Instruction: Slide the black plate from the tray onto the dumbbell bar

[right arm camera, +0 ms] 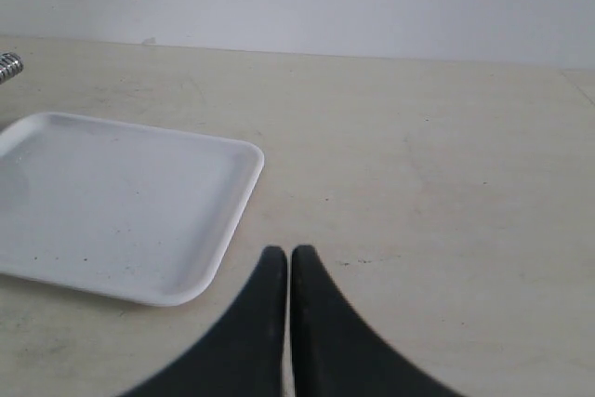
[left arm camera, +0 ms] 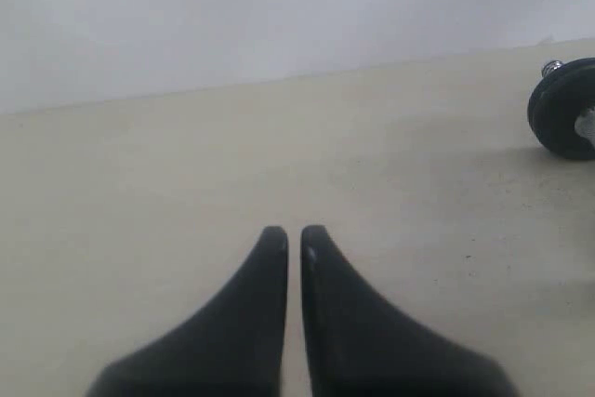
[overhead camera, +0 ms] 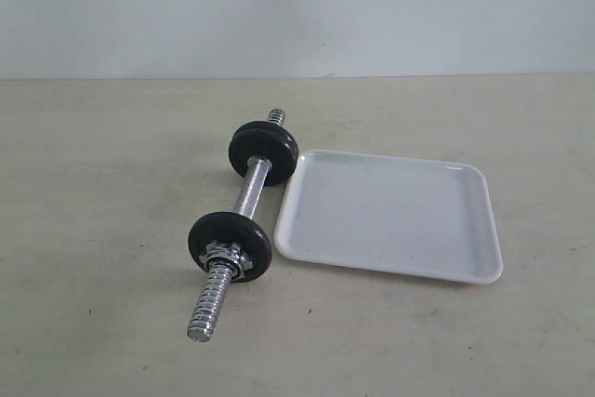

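The white tray lies right of the dumbbell bar and holds nothing; no loose black plate shows on it. The chrome bar lies at a slant, its near threaded end bare. A black disc with a chrome collar sits near that end. At the far end two black discs appear pressed together; which one is the black plate I cannot tell. My left gripper is shut over bare table, with a black disc off to one side. My right gripper is shut beside the tray's corner. Neither gripper shows in the exterior view.
The beige table stretches bare left of the bar, and a pale wall stands behind it. The bar's threaded tip pokes in at the edge of the right wrist view, beyond the tray.
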